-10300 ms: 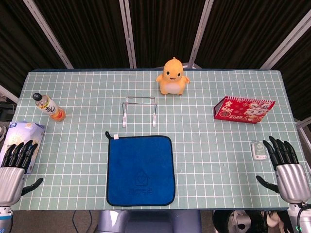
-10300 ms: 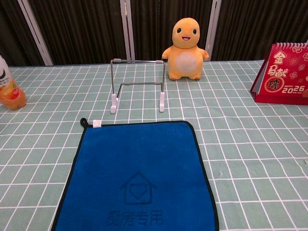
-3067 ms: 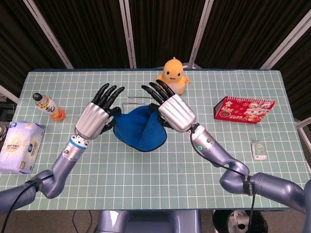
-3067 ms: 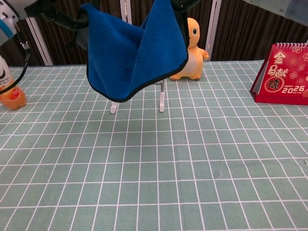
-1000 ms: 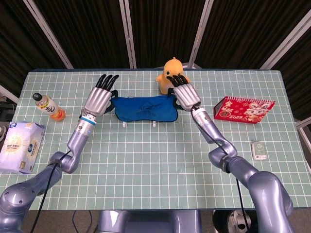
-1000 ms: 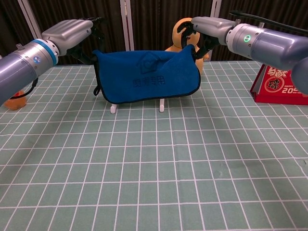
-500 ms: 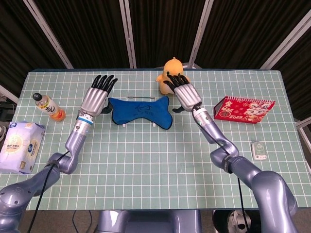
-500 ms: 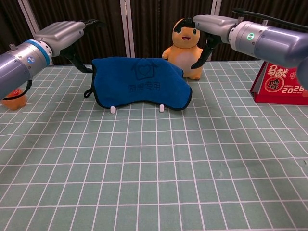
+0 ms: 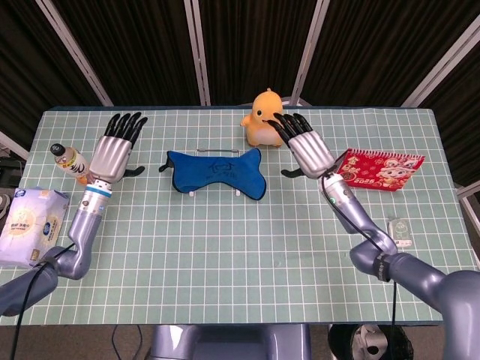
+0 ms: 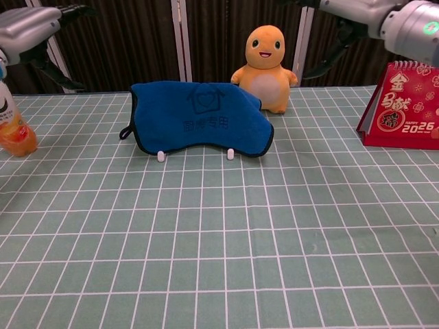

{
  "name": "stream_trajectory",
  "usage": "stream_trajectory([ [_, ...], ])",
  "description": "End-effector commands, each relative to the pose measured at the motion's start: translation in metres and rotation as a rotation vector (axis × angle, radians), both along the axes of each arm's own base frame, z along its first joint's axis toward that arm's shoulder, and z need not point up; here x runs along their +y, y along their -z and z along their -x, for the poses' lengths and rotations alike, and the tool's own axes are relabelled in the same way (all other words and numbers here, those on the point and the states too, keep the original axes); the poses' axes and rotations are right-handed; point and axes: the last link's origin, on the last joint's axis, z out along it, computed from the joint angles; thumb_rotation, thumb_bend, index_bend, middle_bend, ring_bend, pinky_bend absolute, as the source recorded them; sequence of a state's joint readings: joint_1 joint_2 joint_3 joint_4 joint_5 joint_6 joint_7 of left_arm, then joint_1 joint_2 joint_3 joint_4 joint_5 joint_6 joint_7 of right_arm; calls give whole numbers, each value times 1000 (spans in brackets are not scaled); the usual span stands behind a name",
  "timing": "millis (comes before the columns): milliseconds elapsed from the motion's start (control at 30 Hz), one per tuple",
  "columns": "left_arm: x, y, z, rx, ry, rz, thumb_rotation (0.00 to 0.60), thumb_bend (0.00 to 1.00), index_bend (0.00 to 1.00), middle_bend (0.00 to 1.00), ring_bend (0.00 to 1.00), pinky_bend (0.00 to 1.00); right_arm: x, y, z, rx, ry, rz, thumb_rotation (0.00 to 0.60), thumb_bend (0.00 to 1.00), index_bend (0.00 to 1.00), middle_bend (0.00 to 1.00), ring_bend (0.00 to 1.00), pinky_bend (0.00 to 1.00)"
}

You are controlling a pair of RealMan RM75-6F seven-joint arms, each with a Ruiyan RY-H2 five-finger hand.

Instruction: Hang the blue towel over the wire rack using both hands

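near the middle of the green grid mat (image 9: 225, 247), toward 12 o'clock, the blue towel (image 9: 217, 171) hangs draped over the wire rack (image 10: 230, 153). from the chest view its front face falls as a broad sheet with a black-trimmed edge, a printed house-and-heart mark and a line of characters below it. the lower hem curves, dipping lower at the 3 o'clock end, and a small black loop sticks out at the 9 o'clock edge. only the rack's two white feet show below the hem, resting on the mat. from above, the towel reads as a narrow band pinched in the middle and wider at both ends.

the left hand (image 9: 112, 154) is raised at the towel's 9 o'clock, apart from it, fingers spread and straight, holding nothing. the right hand (image 9: 306, 146) is up at the towel's 3 o'clock, also clear of the cloth, fingers fanned apart and empty.

an orange plush dinosaur (image 10: 265, 58) stands just behind the towel at its 1 o'clock. a red desk calendar (image 10: 401, 106) sits at the far 3 o'clock side, an orange drink bottle (image 10: 10, 120) at far 9 o'clock, and a pack of tissues (image 9: 30, 225) near the mat's 8 o'clock edge.
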State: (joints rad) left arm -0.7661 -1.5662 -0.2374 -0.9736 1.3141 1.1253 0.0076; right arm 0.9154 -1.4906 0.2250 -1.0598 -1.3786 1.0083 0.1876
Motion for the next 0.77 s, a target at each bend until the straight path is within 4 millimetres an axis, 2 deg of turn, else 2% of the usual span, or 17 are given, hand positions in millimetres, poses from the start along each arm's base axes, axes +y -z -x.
stream_trajectory([
  [33,-39,-35,19,2,-7,-29,600,35,0,0,0,0,44,-44,39,31,9,74,600,13,22,0,0,0],
  [133,-68,-46,28,3,-40,-21,600,36,0,0,0,0,70,-61,60,62,30,109,600,1,93,0,0,0],
  [300,-117,-58,43,23,-123,-27,600,36,0,0,0,0,114,-81,91,131,71,161,600,0,88,0,0,0],
  [333,-131,-60,48,16,-153,-36,600,37,0,0,0,0,127,-85,98,140,82,170,600,0,77,0,0,0],
  [400,-150,-61,53,6,-185,-40,600,35,0,0,0,0,145,-89,107,151,101,176,600,0,43,0,0,0],
  [533,-192,-64,65,7,-239,-61,600,37,0,0,0,0,184,-93,123,157,151,200,600,0,88,0,0,0],
  [667,-218,-63,73,-1,-266,-72,600,36,0,0,0,0,211,-90,134,165,208,244,600,0,16,0,0,0],
  [767,-228,-64,78,7,-273,-70,600,37,0,0,0,0,224,-88,139,157,229,256,600,0,0,0,0,0],
])
